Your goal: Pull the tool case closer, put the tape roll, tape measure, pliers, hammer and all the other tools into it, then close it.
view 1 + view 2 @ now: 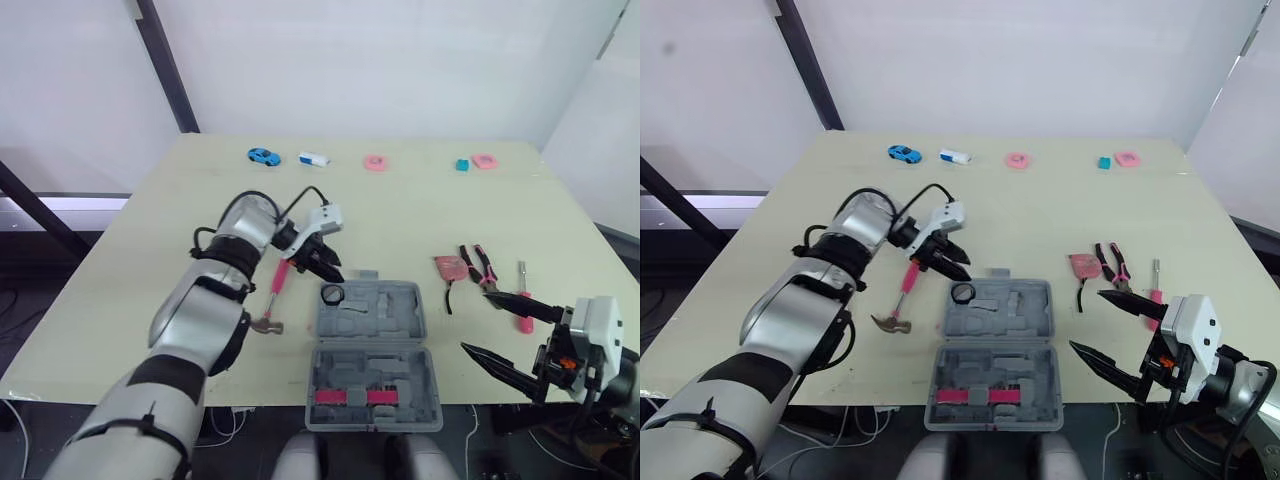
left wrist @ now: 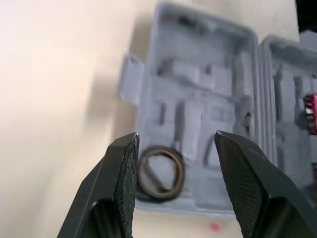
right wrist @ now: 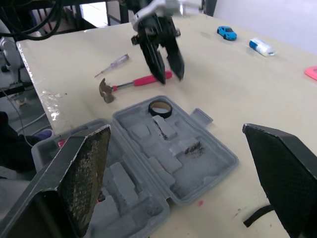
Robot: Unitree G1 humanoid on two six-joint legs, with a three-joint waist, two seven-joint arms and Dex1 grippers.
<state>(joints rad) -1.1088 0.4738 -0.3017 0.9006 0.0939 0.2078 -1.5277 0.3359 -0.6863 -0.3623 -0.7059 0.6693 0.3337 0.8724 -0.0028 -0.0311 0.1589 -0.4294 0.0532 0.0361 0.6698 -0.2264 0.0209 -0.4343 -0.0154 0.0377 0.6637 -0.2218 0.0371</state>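
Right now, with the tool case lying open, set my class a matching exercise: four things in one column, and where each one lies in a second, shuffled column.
Things
1. tape roll
2. hammer
3. pliers
4. blue toy car

Places
A. near the far edge of the table
B. on the table, on the robot's right of the tool case
C. inside the tool case, in a corner
D. on the table, on the robot's left of the tool case

Pairs: 1-C, 2-D, 3-B, 4-A
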